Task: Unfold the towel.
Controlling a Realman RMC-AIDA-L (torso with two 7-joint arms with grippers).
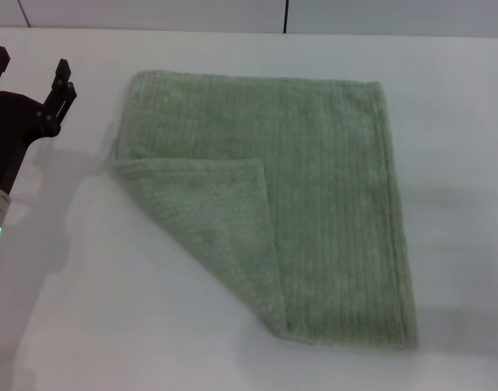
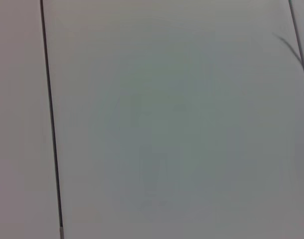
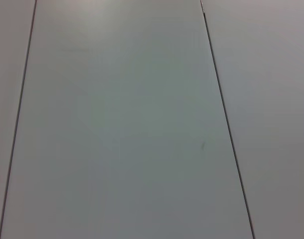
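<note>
From my head camera I see the towel lying mid-table, pale sage green with fine ribbed lines; its near-left corner is folded over onto the cloth, making a triangular flap. The left gripper hovers over the white table at the far left, just beside the towel's far-left corner but apart from it, fingers spread and holding nothing. Neither wrist camera shows any of this: only pale panels with thin dark seams. The right gripper appears in none of my views.
</note>
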